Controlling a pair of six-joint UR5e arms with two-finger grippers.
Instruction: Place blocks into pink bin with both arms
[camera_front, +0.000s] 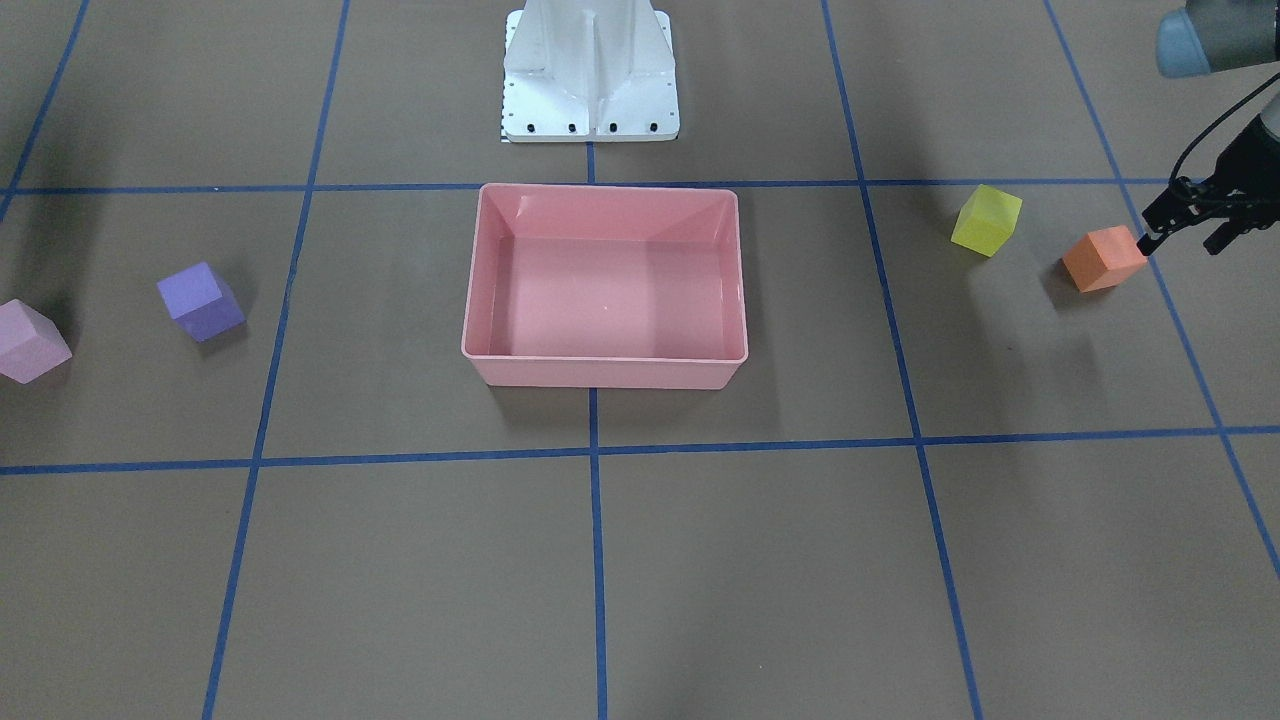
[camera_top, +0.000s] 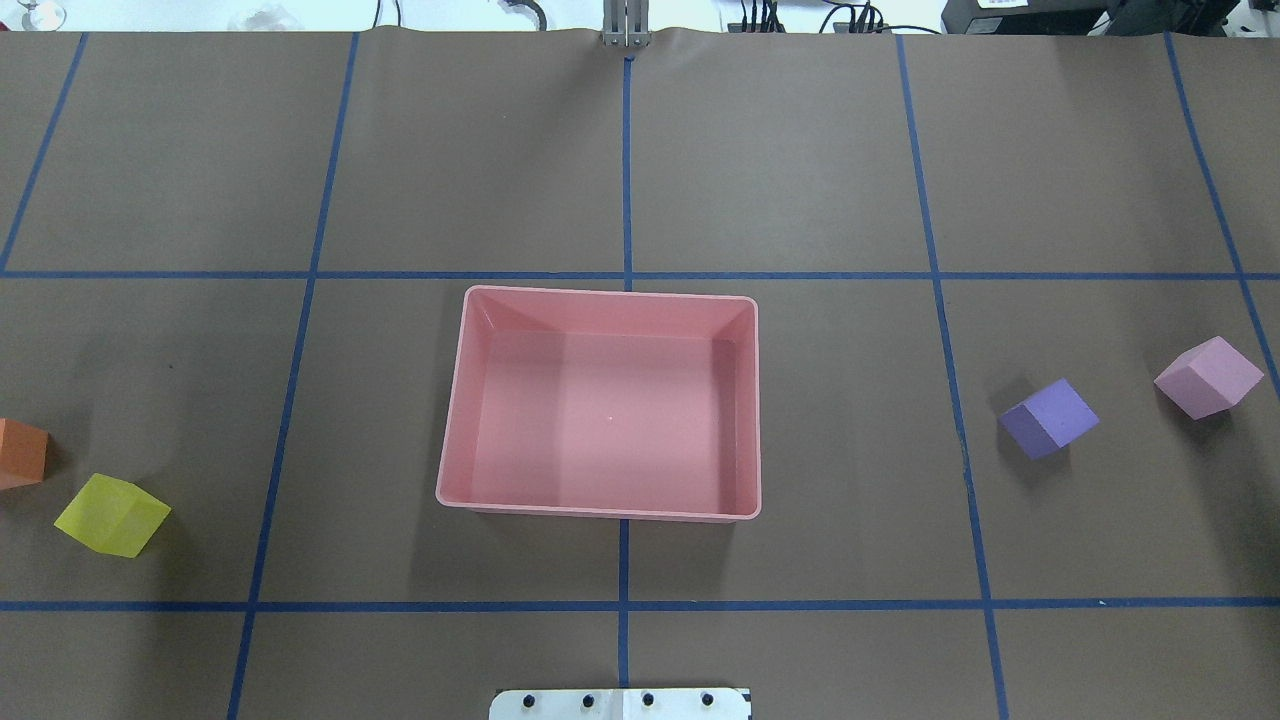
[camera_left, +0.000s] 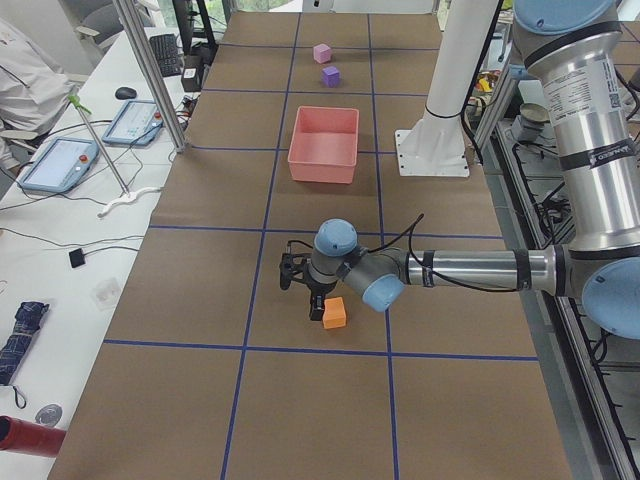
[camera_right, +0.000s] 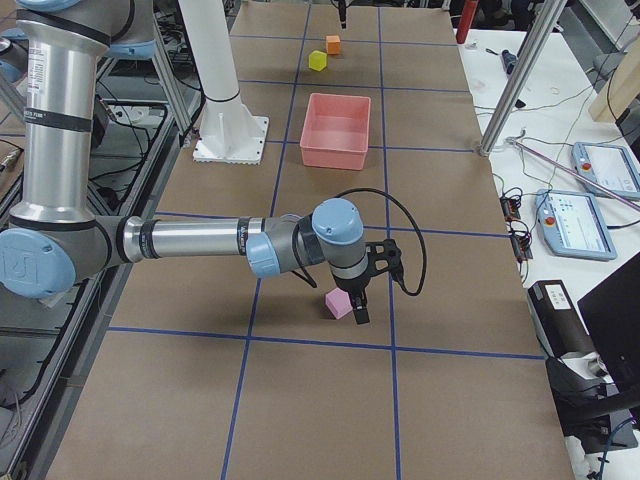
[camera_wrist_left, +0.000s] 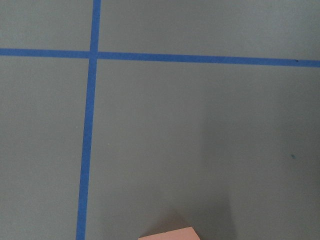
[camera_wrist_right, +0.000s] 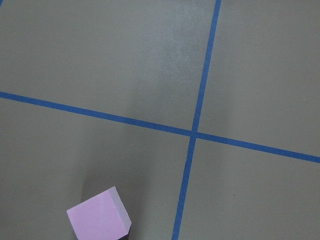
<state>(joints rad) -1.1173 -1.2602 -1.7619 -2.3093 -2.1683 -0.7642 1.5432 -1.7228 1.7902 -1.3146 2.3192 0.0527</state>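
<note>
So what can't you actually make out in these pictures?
Right gripper: seen only in the right side view.
Orange block: cut off by the overhead view's left edge; the left wrist view catches only a corner.
Light pink block: clipped by the front view's left edge.

Robotics lab: UR arms (camera_left: 470, 268) on pedestal (camera_front: 590, 70), tape-gridded table (camera_top: 800, 150), teach pendants (camera_right: 585, 222), alu. frame posts (camera_left: 150, 70), cables (camera_left: 60, 240) on side bench (camera_left: 40, 290).
</note>
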